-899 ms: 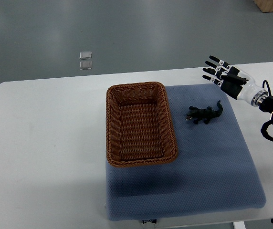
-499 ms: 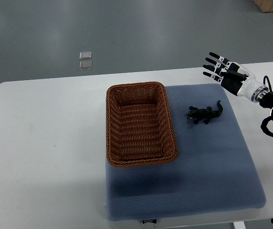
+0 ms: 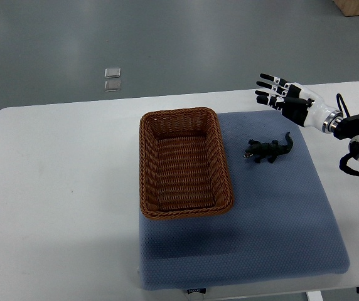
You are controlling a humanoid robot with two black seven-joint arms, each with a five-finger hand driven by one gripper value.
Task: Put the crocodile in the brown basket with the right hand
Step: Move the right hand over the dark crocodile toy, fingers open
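A small dark green toy crocodile (image 3: 267, 149) lies on the blue mat (image 3: 280, 226), just right of the brown wicker basket (image 3: 147, 169). The basket holds nothing that I can see. My right hand (image 3: 278, 97) hovers above the mat's far right corner, beyond the crocodile and apart from it, fingers spread and holding nothing. Its arm comes in from the right edge. The left arm is out of the picture.
The mat lies on a white table (image 3: 54, 188) whose far edge runs behind the basket. Two small clear squares (image 3: 112, 79) lie on the grey floor beyond the table.
My right hand has moved left and slightly away, toward the far side above the crocodile, and has turned flatter. The crocodile and basket have not moved.
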